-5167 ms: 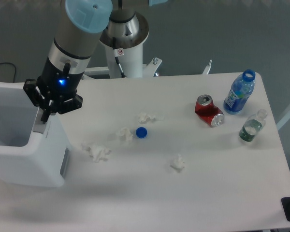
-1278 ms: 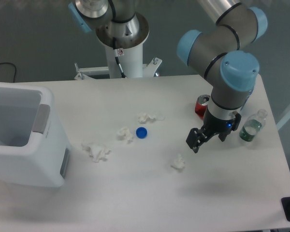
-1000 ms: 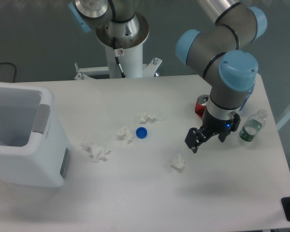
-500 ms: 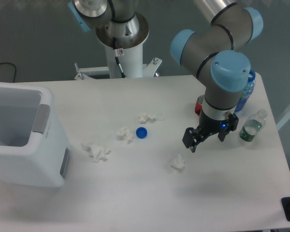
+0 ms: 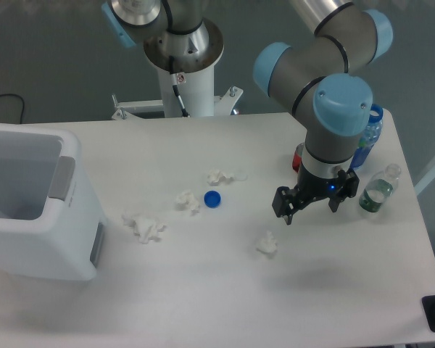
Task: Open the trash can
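Tool (image 5: pixel 284 211) far rightward since before (trash can (image 5: pixel 36 203) lid open).

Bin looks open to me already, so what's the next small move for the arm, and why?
Probably hold position or lift slightly clear. The trash can at the table's left edge shows an open top with its interior visible, so the opening seems done. The end effector hovers far to the right, well above the table and to the right of a crumpled tissue, holding nothing that I can see.
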